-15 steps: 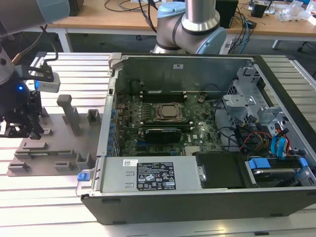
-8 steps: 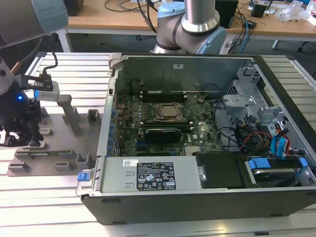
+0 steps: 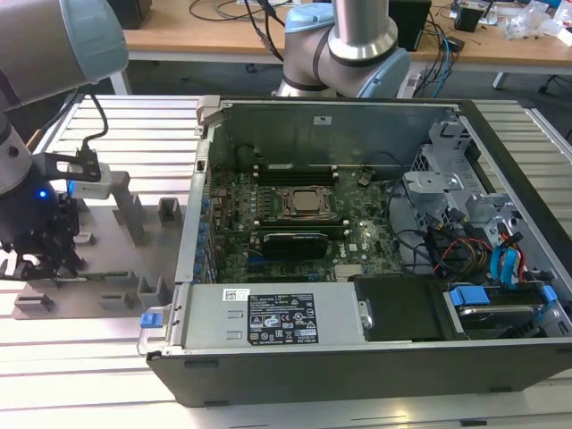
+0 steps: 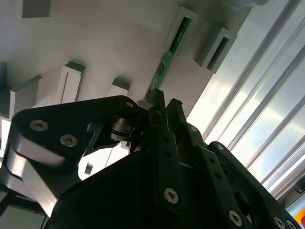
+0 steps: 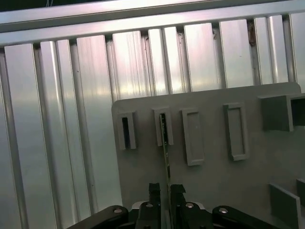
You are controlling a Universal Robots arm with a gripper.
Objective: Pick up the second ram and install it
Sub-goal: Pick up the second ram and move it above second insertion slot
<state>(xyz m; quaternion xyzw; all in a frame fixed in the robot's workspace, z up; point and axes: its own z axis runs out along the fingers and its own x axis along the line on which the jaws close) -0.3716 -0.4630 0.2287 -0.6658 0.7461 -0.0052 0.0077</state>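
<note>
Part open around the second ram [image 5: 166, 157]: gripper [image 5: 165, 188], low over the grey fixture plate [image 5: 228, 191] at the exterior view's left. Ram standing on edge, far end seated in one narrow slot holder [image 5: 163, 128], similar holders just beside. Past the plate's edge, ribbed aluminium table [image 5: 57, 119]. Well apart, toward the exterior view's right, open computer case [image 3: 357, 335] with the motherboard [image 3: 357, 237] inside.

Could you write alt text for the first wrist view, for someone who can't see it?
A black gripper is at a thin green memory stick standing on edge in a slotted grey holder plate, which lies on a ribbed metal table.
</note>
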